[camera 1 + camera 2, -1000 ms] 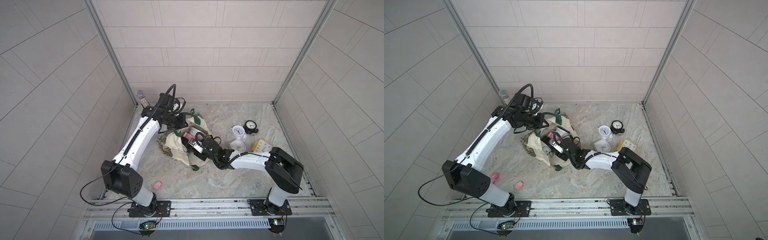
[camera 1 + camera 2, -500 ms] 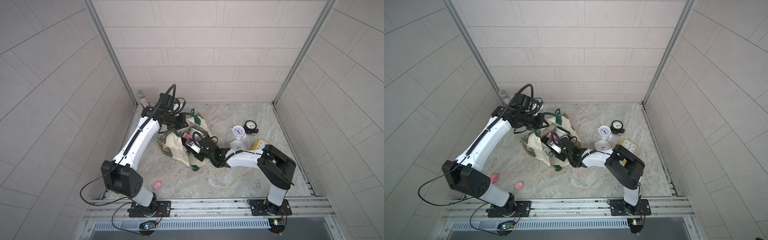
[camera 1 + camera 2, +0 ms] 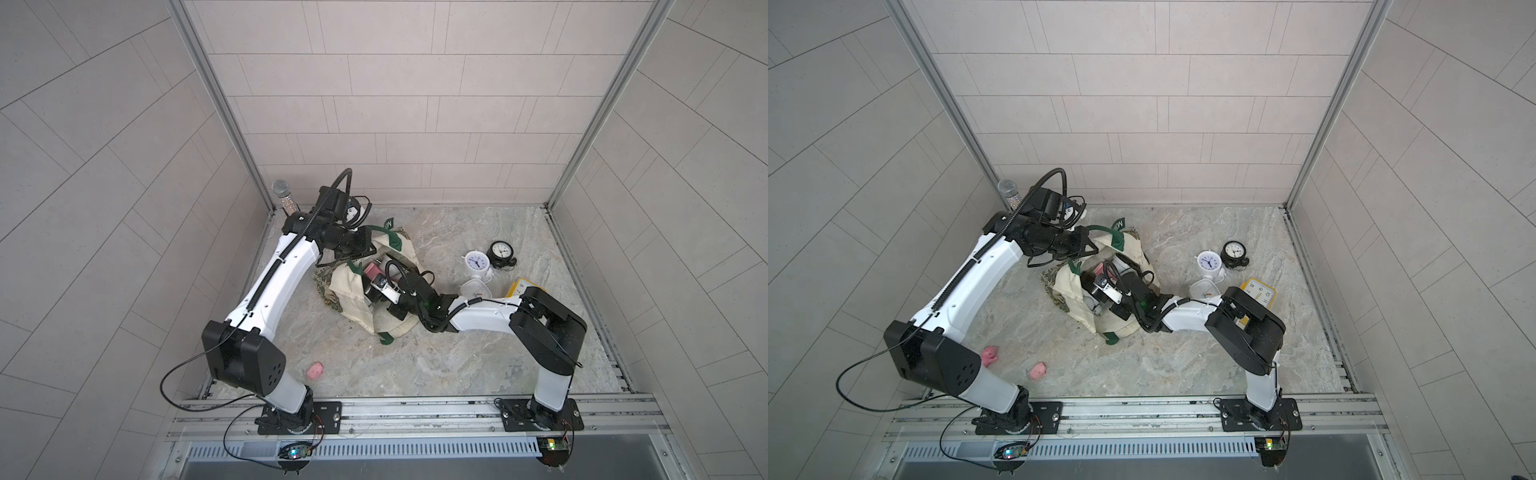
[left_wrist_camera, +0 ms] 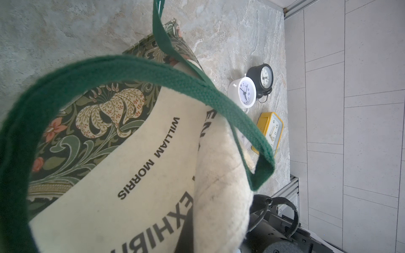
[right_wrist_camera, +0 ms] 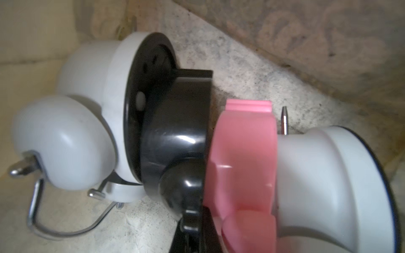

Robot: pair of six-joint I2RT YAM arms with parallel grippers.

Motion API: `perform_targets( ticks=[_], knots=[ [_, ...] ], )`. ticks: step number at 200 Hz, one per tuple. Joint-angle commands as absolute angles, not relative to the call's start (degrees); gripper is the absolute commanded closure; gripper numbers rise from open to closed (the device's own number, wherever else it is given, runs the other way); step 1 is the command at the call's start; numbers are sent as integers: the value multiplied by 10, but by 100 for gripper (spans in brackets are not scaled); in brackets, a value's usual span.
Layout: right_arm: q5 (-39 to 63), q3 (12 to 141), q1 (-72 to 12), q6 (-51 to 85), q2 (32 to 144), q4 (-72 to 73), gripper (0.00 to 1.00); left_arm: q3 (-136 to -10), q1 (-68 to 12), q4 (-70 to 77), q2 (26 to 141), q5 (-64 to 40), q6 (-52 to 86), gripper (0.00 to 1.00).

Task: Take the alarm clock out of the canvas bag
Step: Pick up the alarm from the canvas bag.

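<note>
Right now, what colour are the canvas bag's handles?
Dark green handles, clearest in the left wrist view.

Deep in the canvas bag (image 3: pixel 350 296), the right gripper (image 3: pixel 370 293) has a pink object right in front of it; just ahead of it a blurred white clock (image 5: pixel 328 175) runs off the frame's edge.

BODY | my left arm (image 3: pixel 291 282): white shells, black joints, black ribbed cable (image 3: pixel 272 268) along it | my right arm (image 3: pixel 482 318): same colours | on the rail (image 3: pixel 415 409): two black screwed base plates (image 3: pixel 299 415), loose black wires (image 3: pixel 183 364) beside it
</note>
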State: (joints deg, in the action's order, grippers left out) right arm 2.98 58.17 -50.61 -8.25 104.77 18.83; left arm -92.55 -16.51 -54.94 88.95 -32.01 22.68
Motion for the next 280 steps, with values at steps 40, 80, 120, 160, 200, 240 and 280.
perform_targets(
  ticks=[40, 80, 120, 160, 200, 240, 280],
  knots=[
    [51, 563, -509, -82, 927, 113, 100, -923, -164, -514, 857, -358, 235, 100],
    [58, 569, -508, -86, 863, 30, 100, -933, -163, -513, 862, -359, 230, 100],
    [53, 573, -509, -88, 798, -45, 100, -938, -158, -512, 865, -360, 230, 100],
    [55, 583, -507, -78, 746, -125, 100, -944, -154, -512, 868, -363, 228, 100],
    [71, 604, -500, -61, 700, -213, 100, -947, -150, -514, 870, -365, 227, 100],
    [138, 633, -459, -19, 646, -288, 100, -947, -147, -516, 870, -365, 225, 100],
    [276, 666, -337, 76, 599, -298, 100, -940, -147, -517, 869, -364, 222, 100]
  ],
)
